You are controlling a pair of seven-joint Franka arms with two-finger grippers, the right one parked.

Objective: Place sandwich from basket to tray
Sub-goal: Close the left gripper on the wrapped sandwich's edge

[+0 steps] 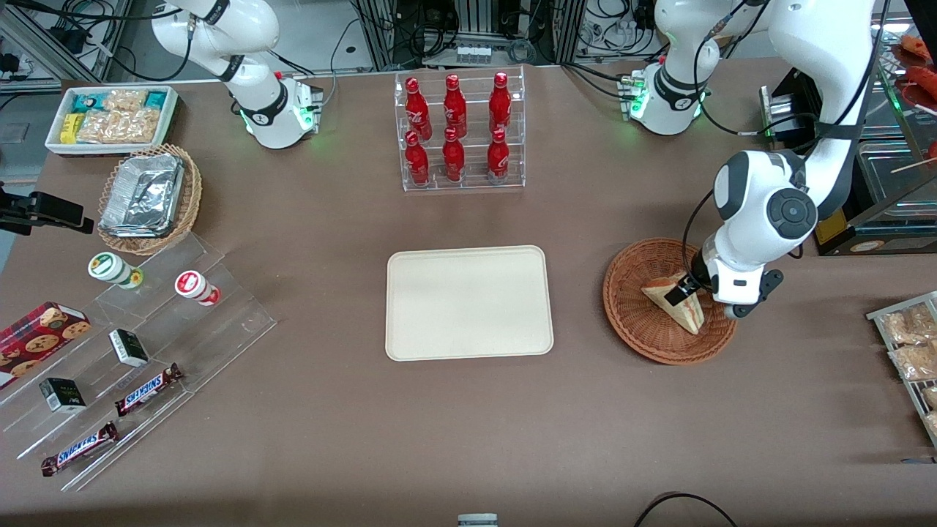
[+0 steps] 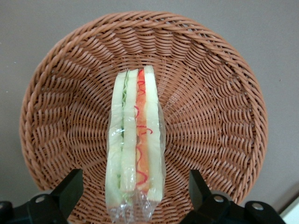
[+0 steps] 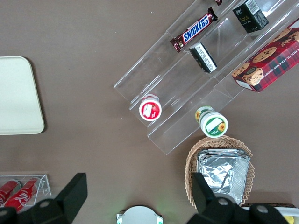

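The sandwich [image 1: 675, 301] is a plastic-wrapped wedge of pale bread lying in the reddish-brown woven basket [image 1: 635, 322], toward the working arm's end of the table. My gripper [image 1: 689, 288] hangs low over it, above the basket. In the left wrist view the sandwich [image 2: 135, 140] shows its cut edge with red and green filling. The gripper [image 2: 134, 181] is open, its black fingers [image 2: 70, 187] standing either side of the wedge with clear gaps. Basket weave [image 2: 210, 116] shows all round. The cream tray [image 1: 468, 304] lies flat at the table's middle, beside the basket, with nothing on it; the right wrist view catches its corner [image 3: 16, 93].
A clear rack of red bottles [image 1: 457, 132] stands farther from the front camera than the tray. Toward the parked arm's end are a tan basket with foil container [image 1: 150, 197], a white snack box [image 1: 110, 117] and a stepped acrylic shelf [image 1: 124, 351]. Packets [image 1: 911, 344] lie at the working arm's end.
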